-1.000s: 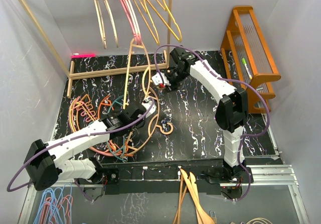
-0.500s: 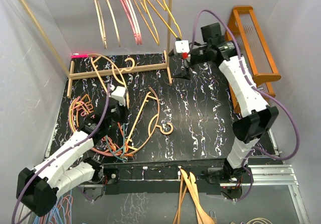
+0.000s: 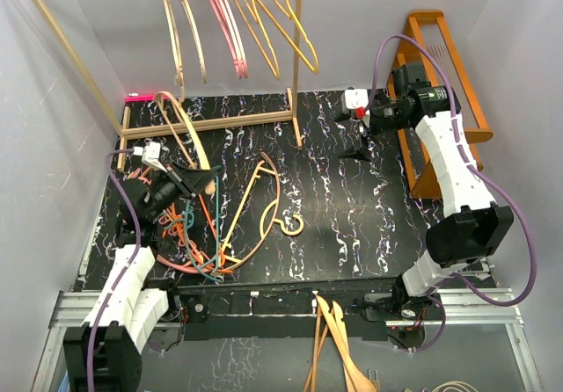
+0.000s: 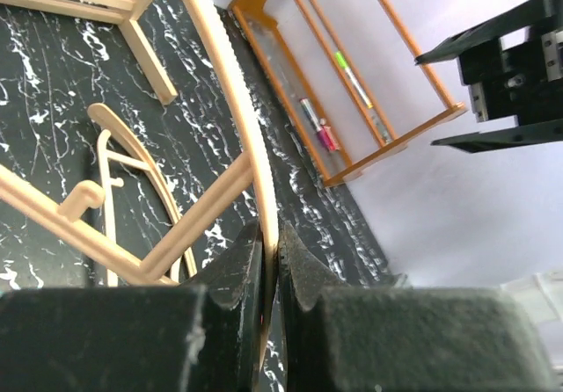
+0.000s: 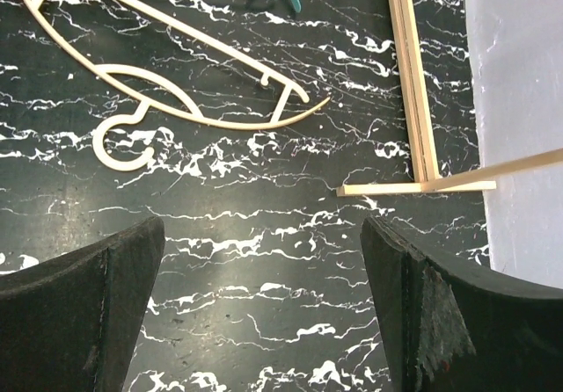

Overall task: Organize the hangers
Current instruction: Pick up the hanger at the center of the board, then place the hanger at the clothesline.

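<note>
Left hand (image 4: pixel 271 253), clamped on a tan hanger (image 4: pixel 233 84), has swung left; right hand (image 5: pixel 262 238), wide open, retreated.

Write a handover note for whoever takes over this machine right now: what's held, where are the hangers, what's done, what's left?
Left tool: shut on a thin tan hanger, held up beside the light wooden rack.
Right tool: open, empty, over the black marbled table.
Done: pink, yellow and tan hangers hang on the rack's rail.
Left: hang the held one, then the tan hanger lying mid-table and the orange-and-teal pile at the left.
</note>
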{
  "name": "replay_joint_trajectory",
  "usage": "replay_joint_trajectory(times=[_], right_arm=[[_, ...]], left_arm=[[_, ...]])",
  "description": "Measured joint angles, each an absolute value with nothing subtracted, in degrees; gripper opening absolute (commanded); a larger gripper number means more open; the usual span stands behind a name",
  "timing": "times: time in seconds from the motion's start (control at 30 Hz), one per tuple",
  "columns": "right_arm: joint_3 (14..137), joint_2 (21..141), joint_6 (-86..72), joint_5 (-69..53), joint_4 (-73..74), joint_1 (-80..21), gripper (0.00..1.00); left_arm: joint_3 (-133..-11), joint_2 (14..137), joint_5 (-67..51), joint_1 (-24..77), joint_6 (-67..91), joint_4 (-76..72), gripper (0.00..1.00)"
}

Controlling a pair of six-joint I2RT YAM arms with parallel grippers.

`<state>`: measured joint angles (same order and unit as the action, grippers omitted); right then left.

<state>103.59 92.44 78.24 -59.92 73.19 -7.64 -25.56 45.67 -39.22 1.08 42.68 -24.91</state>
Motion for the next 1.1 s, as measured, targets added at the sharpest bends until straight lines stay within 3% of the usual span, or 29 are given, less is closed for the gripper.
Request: replay_joint_trajectory(times=[0.13, 0.3, 0.6, 0.83, 1.1], right_arm=[[102.1, 92.2, 79.9, -59.6, 73.6, -6.6, 0.98], [101.3, 91.4, 81.3, -59.5, 73.7, -6.1, 0.98], [98.3, 90.1, 82.2, -59.5, 73.3, -5.1, 0.98], [94.7, 88.5, 82.6, -59.5, 73.1, -4.6, 0.98], [90.8, 87.6, 83.9, -61.5, 72.1, -2.6, 0.98]], left_arm=[[-18.9, 52.7, -47.8, -7.6, 60.0, -47.6, 0.0], [-18.7, 61.6, -53.3, -13.5, 74.1, -64.0, 0.0], [-36.7, 68.0, -60.9, -13.6, 85.8, -74.6, 0.0], [-47.3, 68.4, -61.9, -13.6, 84.1, -64.8, 0.0], [-66.0, 67.5, -58.2, -13.6, 68.3, -30.6, 0.0]])
